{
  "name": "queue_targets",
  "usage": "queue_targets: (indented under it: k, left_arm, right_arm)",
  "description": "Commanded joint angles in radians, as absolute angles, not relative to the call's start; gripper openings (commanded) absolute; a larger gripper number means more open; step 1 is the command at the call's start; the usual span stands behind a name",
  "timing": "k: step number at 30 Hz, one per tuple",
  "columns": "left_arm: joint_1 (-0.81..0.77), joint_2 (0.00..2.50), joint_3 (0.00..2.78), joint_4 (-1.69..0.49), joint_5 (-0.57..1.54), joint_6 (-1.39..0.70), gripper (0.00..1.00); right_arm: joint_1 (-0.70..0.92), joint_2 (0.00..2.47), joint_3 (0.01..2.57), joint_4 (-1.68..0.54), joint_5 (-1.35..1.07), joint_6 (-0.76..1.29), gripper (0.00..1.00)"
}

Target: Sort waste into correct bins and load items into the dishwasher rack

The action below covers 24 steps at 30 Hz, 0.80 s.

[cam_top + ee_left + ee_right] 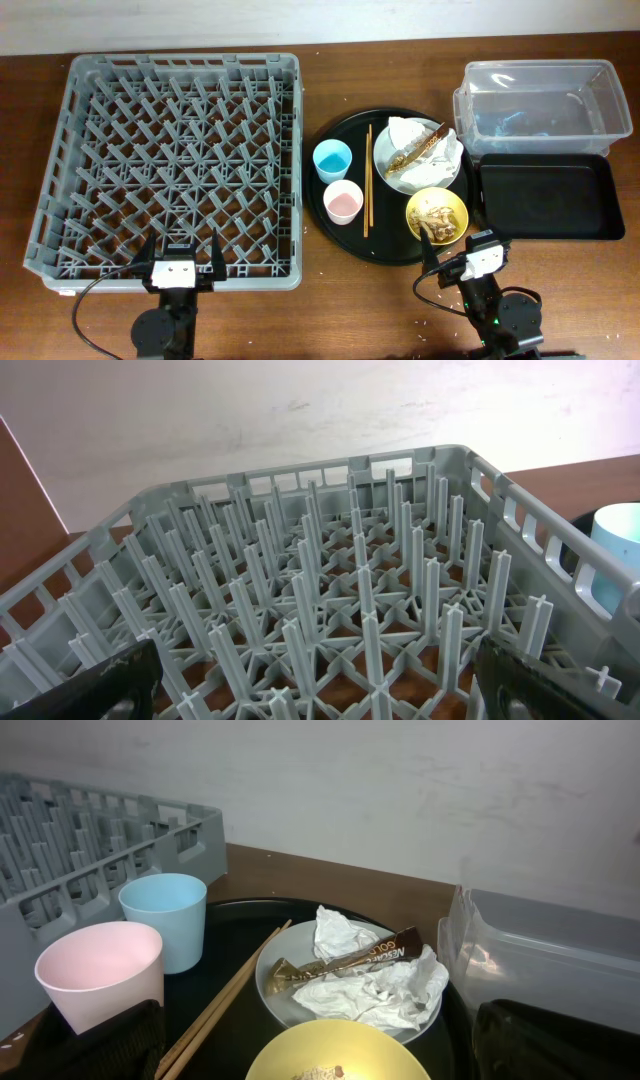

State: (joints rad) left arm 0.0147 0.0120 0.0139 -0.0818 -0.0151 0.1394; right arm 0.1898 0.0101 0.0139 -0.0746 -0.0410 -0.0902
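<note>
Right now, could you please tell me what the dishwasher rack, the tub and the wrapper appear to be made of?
The dishwasher rack: matte grey moulded plastic, judging by its uniform pegs. The tub: clear glossy plastic; its walls are see-through with highlights. The wrapper: probably metallised film, shiny gold-brown, creased, with printed lettering.

Table (330,320): dark brown wood grain, few white specks at front right. Wall (300,410): off-white, faintly scuffed, meets table's far edge. Lighting even, soft.
</note>
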Motion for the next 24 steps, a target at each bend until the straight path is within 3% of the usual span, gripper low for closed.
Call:
queue_targets:
  k: [1, 5, 13, 18, 24]
  left_arm:
    - [0.021, 0.006, 0.009, -0.063, -0.010, 0.159, 1.00]
    - [0.021, 0.006, 0.022, 0.025, 0.020, 0.159, 1.00]
    - [0.021, 0.185, 0.284, -0.048, 0.024, 0.144, 1.00]
    - [0.021, 0.420, 0.496, -0.127, 0.024, 0.138, 1.00]
    - [0.021, 0.835, 0.944, -0.452, 0.050, 0.099, 1.00]
  right_arm:
    - [0.189, 0.004, 0.006, -0.074, -0.025, -0.094, 0.98]
    - [0.189, 0.004, 0.054, -0.072, -0.025, -0.093, 0.98]
    - [0.189, 0.121, 0.348, -0.181, -0.026, -0.093, 0.98]
    - [0.189, 0.325, 0.588, -0.305, -0.026, -0.093, 0.98]
    - [0.189, 0.768, 1.010, -0.611, -0.025, -0.093, 0.99]
